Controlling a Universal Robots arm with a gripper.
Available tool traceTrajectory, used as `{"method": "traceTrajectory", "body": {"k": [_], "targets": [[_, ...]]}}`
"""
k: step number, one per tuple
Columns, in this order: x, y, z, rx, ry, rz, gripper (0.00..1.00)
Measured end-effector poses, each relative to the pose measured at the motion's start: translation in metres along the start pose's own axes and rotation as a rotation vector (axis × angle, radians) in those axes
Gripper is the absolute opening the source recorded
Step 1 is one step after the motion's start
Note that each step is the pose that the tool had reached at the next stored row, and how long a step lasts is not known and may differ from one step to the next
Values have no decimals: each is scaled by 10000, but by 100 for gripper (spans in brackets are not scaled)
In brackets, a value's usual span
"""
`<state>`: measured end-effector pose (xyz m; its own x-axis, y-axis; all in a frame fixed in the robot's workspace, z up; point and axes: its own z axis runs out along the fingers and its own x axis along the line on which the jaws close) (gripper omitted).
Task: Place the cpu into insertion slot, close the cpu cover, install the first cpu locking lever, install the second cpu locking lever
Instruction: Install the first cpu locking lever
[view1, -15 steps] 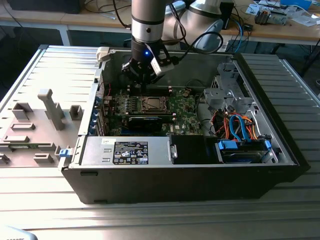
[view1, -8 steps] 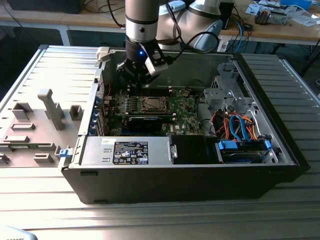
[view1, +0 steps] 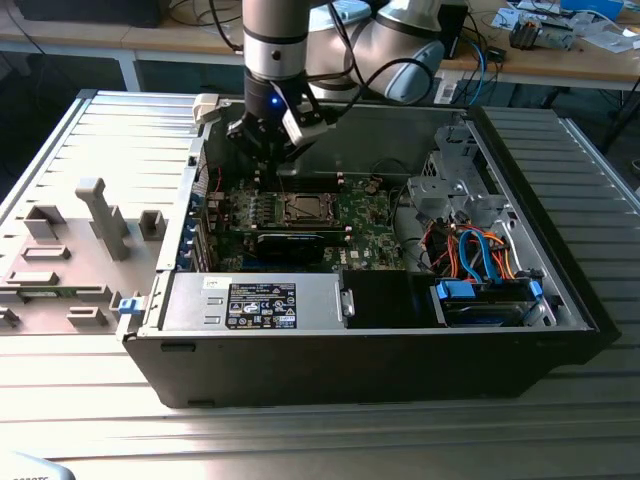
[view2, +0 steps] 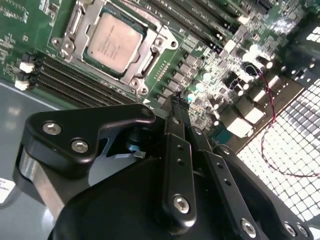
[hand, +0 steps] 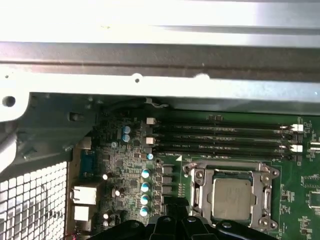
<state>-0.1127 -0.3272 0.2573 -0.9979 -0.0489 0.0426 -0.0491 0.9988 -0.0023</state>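
Hovering inside the open black computer case, the arm's black gripper hangs in the exterior view above the rear edge of the green circuit board, toward the exterior view's left of the square metal-rimmed insertion slot. It carries nothing.

In the second wrist view, the gripper has its slim black fingers pressed together, nothing between them. Past the fingertips lies the flat square cpu with its silvery-grey top, seated in the insertion slot, with the thin silvery cpu cover framing it. Long black memory slots run between the socket and the gripper.

In the first wrist view, the cpu sits in the slot just beside the gripper's black body, the cover's metal frame lying flat around it, and the memory slots lie beyond.
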Motion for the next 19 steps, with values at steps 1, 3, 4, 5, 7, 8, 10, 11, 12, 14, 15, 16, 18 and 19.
{"method": "traceTrajectory", "body": {"k": [1,3,4,5,7,8,10,11,12,14,15,16,18,19], "targets": [[15,14,0,-11,-8,0,11],[38,43,-4,-26,-22,1,11],[44,55,-6,-30,-25,-1,11],[47,81,-10,-37,-27,-1,11],[49,110,-18,-47,-29,-2,11],[49,124,-23,-52,-29,-1,11],[50,160,-34,-72,-29,-2,11],[50,170,-34,-77,-30,-3,11],[49,190,-34,-83,-31,-3,11],[45,219,-35,-83,-30,-3,11],[31,227,-35,-81,-28,-5,11],[18,229,-34,-83,-26,-4,11],[-2,229,-35,-82,-24,-3,11],[-12,229,-35,-82,-22,-3,11]]}}
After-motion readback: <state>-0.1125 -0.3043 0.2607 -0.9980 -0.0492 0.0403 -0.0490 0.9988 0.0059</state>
